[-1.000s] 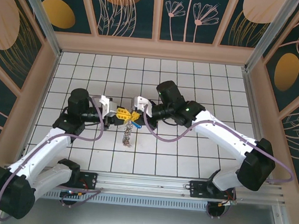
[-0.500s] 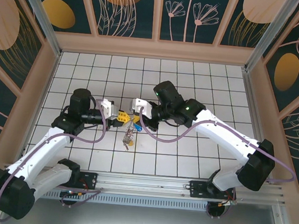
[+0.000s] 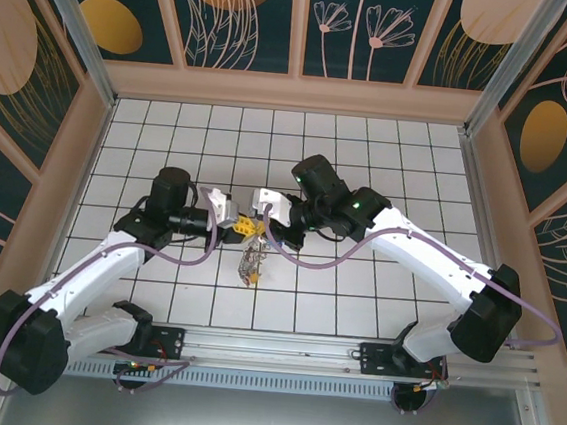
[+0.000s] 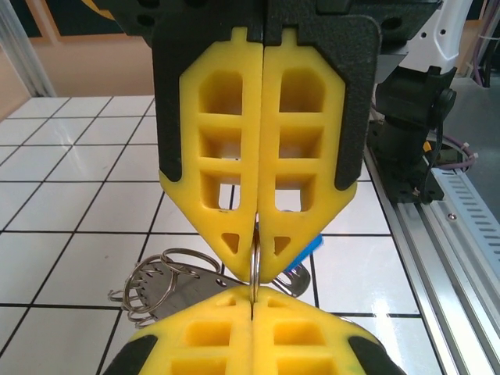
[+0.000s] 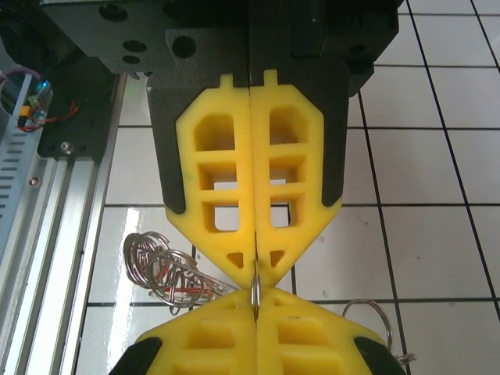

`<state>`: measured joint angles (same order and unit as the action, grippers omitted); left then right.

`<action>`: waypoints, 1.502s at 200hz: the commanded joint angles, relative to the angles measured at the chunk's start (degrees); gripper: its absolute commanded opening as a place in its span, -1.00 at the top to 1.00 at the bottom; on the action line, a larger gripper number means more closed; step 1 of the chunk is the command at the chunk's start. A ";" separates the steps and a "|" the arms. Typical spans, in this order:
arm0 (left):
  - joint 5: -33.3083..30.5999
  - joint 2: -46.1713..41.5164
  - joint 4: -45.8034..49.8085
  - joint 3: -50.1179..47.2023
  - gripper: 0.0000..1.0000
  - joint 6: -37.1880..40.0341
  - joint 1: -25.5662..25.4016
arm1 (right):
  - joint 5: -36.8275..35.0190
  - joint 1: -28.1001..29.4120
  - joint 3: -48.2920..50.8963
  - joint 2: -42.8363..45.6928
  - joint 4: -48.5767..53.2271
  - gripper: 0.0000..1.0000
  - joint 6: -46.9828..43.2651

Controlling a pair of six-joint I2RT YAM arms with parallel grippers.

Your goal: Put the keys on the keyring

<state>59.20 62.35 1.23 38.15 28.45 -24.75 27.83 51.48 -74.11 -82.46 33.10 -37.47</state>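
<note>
My left gripper [image 3: 243, 228] and right gripper [image 3: 263, 227] meet tip to tip above the middle of the tiled floor. Both are shut on the thin metal keyring [image 4: 255, 259], seen edge-on between the yellow fingertips [image 4: 226, 195]. In the right wrist view the same keyring [image 5: 255, 292] is pinched in my right gripper [image 5: 255, 273], with the left gripper's yellow fingers above it. A bunch of keys [image 3: 250, 265] and small rings hangs under the grippers. A blue key head [image 4: 309, 248] peeks out behind my right gripper. Small rings and a grey metal blade [image 4: 168, 283] hang beside it.
The white tiled floor [image 3: 370, 151] is fenced by wooden walls on three sides. An aluminium rail [image 3: 280, 348] with the arm bases runs along the near edge. A loose small ring [image 5: 367, 314] and a coil of rings with a red piece [image 5: 166, 269] hang near the right fingers.
The left arm has moved right until its fingertips meet the right gripper, and it has shut on the keyring. The hanging bunch of keys has shifted slightly right and down.
</note>
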 commanded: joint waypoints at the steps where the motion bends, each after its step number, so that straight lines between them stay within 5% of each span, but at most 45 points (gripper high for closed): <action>1: 1.86 1.78 -5.64 1.74 0.90 -0.81 -4.34 | 2.88 2.30 -2.45 0.61 -11.12 1.00 -2.21; 60: 1.25 7.45 -8.69 6.66 0.69 -1.82 -9.01 | 3.36 -0.19 -1.78 0.98 -9.52 1.00 -5.22; 96: -4.57 8.93 -10.95 9.39 1.00 -5.14 -12.12 | 7.82 -4.11 5.21 4.85 -14.25 1.00 -5.00; 119: -8.93 7.83 -13.62 7.55 1.00 -8.86 -12.25 | 8.66 -4.72 7.50 6.38 -15.35 1.00 -4.63; 145: -8.41 3.84 -29.37 0.05 1.00 -17.51 -12.28 | 9.11 -7.26 9.61 8.80 -13.51 1.00 -4.79; 170: -9.15 1.67 -42.59 -4.85 1.00 -24.78 -12.26 | 11.67 -10.87 11.27 11.50 -9.18 0.71 -5.96; 300: -6.64 2.26 -39.36 -4.27 1.00 -21.39 -12.25 | 15.30 -14.34 13.83 15.30 -10.96 0.58 -5.94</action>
<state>50.54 64.51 -36.53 32.73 6.33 -36.77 41.41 38.11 -60.69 -69.41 24.32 -42.13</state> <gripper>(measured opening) 0.066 0.209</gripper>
